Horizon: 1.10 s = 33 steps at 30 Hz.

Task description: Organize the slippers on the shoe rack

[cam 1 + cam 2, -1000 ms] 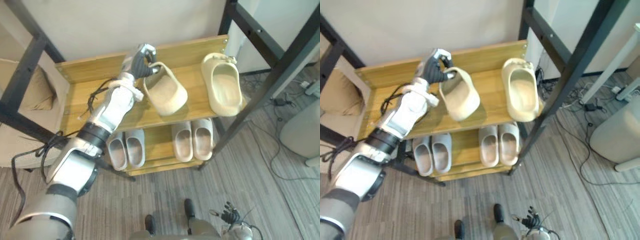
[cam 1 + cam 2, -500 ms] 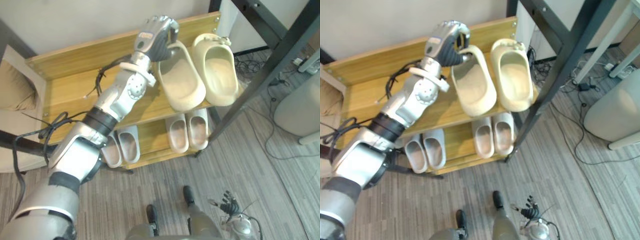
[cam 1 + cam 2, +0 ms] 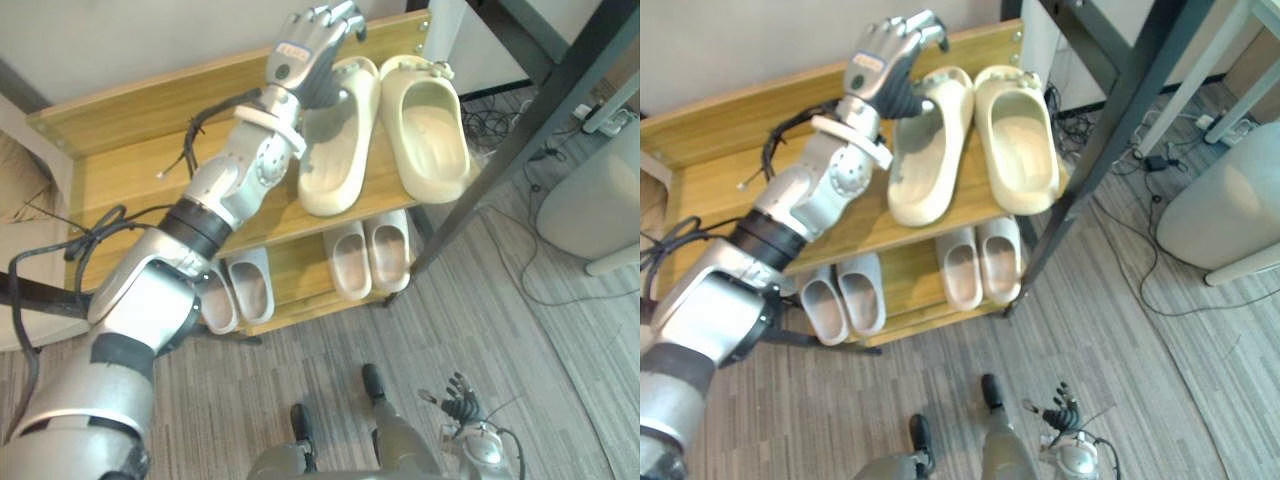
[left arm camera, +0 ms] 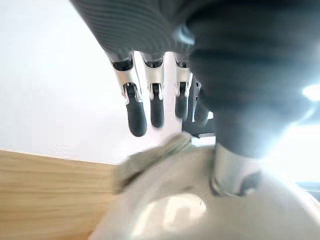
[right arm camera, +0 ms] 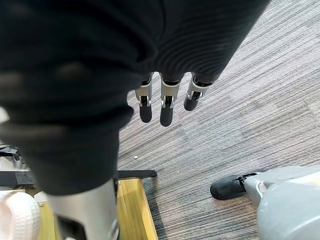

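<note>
The slipper (image 3: 335, 150) lies on the top shelf (image 3: 130, 170) just beside its mate (image 3: 430, 130), the left hand (image 3: 305, 55) straight-fingered at its toe end and gripping nothing, the right hand (image 3: 458, 405) slack near the floor, so the job looks nearly done.

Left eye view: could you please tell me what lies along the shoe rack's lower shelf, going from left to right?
Outer grey slipper → inner grey slipper → first pale beige slipper → second pale beige slipper.
</note>
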Motion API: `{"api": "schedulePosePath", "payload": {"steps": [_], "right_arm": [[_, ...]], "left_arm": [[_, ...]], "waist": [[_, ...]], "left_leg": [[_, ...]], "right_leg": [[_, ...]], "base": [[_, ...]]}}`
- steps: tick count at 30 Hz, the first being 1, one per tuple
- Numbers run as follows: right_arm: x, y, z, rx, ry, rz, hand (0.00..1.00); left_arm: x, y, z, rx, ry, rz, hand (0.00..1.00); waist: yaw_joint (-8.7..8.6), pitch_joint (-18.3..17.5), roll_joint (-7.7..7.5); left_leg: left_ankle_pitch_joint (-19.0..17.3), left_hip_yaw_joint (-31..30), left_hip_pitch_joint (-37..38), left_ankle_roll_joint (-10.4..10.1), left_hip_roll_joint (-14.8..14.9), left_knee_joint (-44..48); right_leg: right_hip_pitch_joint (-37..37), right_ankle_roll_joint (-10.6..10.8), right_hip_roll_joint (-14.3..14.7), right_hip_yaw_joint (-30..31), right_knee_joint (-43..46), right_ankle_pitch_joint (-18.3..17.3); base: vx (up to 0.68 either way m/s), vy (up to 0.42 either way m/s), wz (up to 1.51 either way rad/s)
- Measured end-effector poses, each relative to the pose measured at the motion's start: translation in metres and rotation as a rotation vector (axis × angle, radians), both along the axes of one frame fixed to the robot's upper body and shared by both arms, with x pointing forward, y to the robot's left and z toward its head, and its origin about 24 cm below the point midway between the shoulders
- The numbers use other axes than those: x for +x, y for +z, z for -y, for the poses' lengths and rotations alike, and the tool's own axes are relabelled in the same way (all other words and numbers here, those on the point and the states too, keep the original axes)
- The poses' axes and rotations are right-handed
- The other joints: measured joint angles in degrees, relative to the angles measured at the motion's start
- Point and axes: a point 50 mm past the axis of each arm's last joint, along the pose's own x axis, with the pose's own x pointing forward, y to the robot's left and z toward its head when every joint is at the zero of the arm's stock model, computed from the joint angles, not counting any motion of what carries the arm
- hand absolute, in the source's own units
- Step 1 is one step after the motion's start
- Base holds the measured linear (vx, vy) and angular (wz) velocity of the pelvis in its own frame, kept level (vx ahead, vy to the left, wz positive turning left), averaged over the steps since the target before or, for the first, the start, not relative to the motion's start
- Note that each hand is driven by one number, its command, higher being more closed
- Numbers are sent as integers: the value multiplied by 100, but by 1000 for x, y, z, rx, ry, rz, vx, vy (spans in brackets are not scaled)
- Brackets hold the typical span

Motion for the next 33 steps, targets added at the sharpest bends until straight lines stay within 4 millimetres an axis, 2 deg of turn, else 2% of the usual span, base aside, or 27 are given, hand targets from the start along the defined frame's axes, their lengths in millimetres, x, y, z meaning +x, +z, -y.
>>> {"api": "schedulePosePath", "payload": {"steps": [8,14,17,23,27,33], "right_arm": [[0,-1,-4,3,16,-8,0],[-3,-4,-9,8,38,-25,0],[-10,-8,-9,9,32,-51,0],[-17,-12,-9,14,27,-89,0],[-17,-13,-11,21,30,-95,0],[-17,-16,-21,41,54,-114,0]], "left_arm": [[-2,2,9,-129,-48,-17,0],[-1,-13,-2,-281,-57,-76,0],[-4,-18,-2,-342,-95,-101,0],[-22,-27,-10,-609,-227,-133,0],[-36,-48,-15,-795,-319,-195,0],[-49,-95,-15,-1069,-425,-396,0]], "waist": [[0,20,-31],[21,24,-41],[19,24,-41],[34,23,-41],[84,15,-52],[201,-15,-89]], "left_leg": [[4,-115,13,5,-16,39],[11,-201,115,16,-23,82],[23,-281,132,31,-30,86],[57,-392,151,42,-35,86],[64,-447,194,49,-39,87],[69,-531,298,57,-48,91]], "right_leg": [[95,2,-40,-151,0,0],[247,4,-62,-222,-1,-3],[308,7,-82,-298,-1,-1],[380,8,-112,-428,-2,-5],[455,13,-126,-487,-3,-11],[627,26,-161,-623,-4,-48]], "base": [[6,-16,7],[-20,-18,7],[-22,-13,12],[-2,-9,11],[-1,-4,9],[-14,-2,11]]}}
